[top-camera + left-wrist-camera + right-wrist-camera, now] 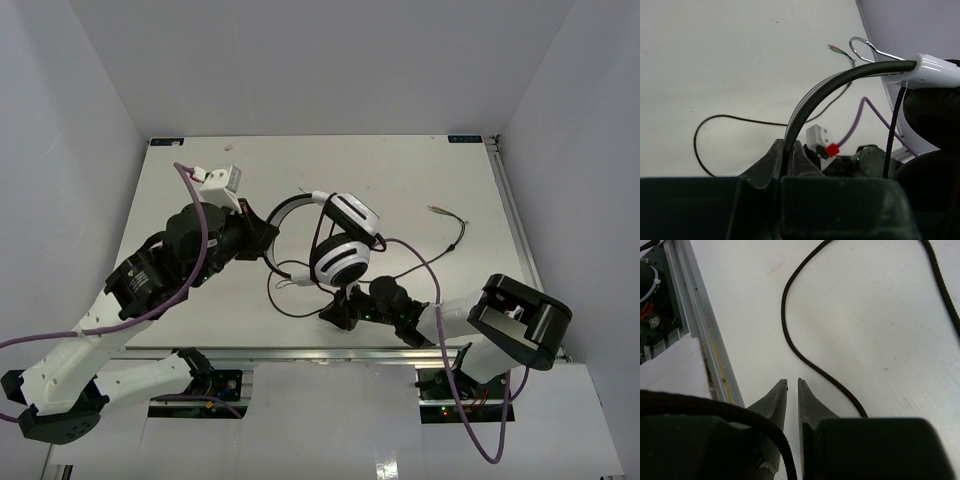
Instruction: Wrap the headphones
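Your table (420, 170) is the white board, with both arms reaching in from the near edge. The left arm (150, 280) angles in from the left, its purple cable (195, 230) looping over it. The right arm (520, 320) folds in low from the right, along the near edge.

The headphones (345, 262) sit around mid-table, slightly toward the near side, with the two white cups stacked close together. You can't tell from these views whether the cups rest on the surface.

Left gripper (788, 150): clamped tight on the headband (810, 100). The band runs straight out of the pinch and arcs up and right to the cups.

Right gripper (792, 385): fingers almost together with just a thin slit, nothing between them. It's low over the table just near-side of the lower cup, and in the top view you can't tell if it touches.

Part of the cord (787, 325) wraps around the cups and runs over the right gripper; the rest lies slack on the table. One loop curves past just ahead and right of the right fingertips without touching them. More loops sit left of the lower cup, and a run heads right.

The cord's end, just coloured wires with no plug (437, 210), lies loose on the table, well right of the cups.
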`<state>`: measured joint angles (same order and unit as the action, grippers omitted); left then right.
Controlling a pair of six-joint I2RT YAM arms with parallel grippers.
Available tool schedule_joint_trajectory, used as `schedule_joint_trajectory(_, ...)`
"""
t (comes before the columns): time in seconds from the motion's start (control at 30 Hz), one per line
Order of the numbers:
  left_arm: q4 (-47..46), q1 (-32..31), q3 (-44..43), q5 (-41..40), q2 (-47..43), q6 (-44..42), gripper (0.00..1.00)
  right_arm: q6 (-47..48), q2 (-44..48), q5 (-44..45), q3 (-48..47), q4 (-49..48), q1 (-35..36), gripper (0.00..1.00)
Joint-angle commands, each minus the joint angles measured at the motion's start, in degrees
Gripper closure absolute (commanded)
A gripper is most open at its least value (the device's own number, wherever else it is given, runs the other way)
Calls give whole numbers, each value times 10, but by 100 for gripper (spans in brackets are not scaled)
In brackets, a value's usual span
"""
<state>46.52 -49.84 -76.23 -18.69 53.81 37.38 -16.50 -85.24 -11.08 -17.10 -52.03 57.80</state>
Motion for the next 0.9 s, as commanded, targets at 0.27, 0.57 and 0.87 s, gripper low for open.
schedule_joint_trajectory(0.27,-19,-1,-10,329,-19,-209,100,19,92,-137,-155,187,-240,92)
schedule_joint_trajectory(0.57,23,-1,23,159,66,-286,100,107,159,-122,-381,516,-308,92)
schedule_joint_trajectory(0.87,12,-2,34,-104,143,-303,100,129,214,-123,-414,636,-313,92)
